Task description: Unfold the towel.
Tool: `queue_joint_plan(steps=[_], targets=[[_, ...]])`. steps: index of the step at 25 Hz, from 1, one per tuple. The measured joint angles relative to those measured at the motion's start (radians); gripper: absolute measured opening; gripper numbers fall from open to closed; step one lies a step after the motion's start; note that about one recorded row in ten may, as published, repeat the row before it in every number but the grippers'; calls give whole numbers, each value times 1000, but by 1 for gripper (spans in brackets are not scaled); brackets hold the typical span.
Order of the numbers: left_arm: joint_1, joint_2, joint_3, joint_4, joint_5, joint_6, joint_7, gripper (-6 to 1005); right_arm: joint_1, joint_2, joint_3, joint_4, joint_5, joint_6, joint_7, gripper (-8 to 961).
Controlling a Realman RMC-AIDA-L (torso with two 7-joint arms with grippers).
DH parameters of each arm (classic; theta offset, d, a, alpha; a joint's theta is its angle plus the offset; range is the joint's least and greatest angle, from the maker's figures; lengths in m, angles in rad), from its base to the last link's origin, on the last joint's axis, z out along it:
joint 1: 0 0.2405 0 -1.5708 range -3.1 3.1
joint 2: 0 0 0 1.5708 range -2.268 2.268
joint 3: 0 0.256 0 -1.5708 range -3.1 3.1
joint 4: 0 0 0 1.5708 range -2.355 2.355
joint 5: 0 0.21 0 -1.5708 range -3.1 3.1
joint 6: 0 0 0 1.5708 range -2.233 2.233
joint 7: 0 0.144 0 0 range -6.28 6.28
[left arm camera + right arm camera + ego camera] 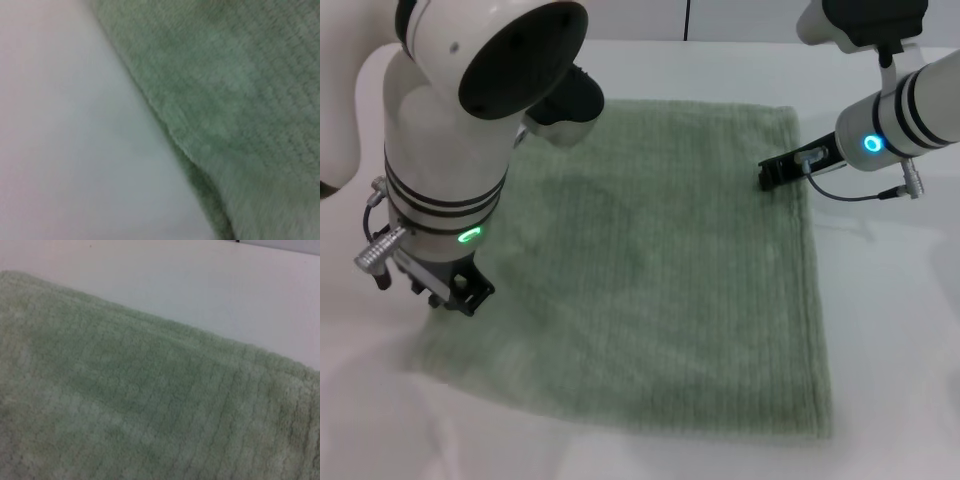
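In the head view, the large pale sage-green ribbed terry towel (660, 270) lies spread flat across the middle of the white tabletop (900, 340). The left gripper (455, 290) sits at the towel's near-left corner, the right gripper (782, 170) at its far-right edge; the left holds no cloth, and whether the right grips any cannot be told.

The left wrist view shows the towel's edge (240, 115) on the tabletop (65, 125).

The right wrist view shows the ribbed cloth (140, 405) against the tabletop (200, 285).

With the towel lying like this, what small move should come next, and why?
Probably lift both arms clear. The towel already lies spread flat on the table, with the left end effector at its near-left edge and the right end effector at its far-right edge.
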Motion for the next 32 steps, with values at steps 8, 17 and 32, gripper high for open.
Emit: queue_joint_plan(steps=[8, 17, 32], targets=[[-9, 15, -6, 45, 0, 36, -17, 164, -2, 0, -3, 5, 0, 9, -1, 0], [-3, 40, -159, 119, 0, 490, 168, 204, -33, -4, 2, 122, 0, -3, -16, 0], [408, -25, -437, 278, -50, 2232, 597, 678, -524, 7, -43, 738, 428, -432, -311, -1]])
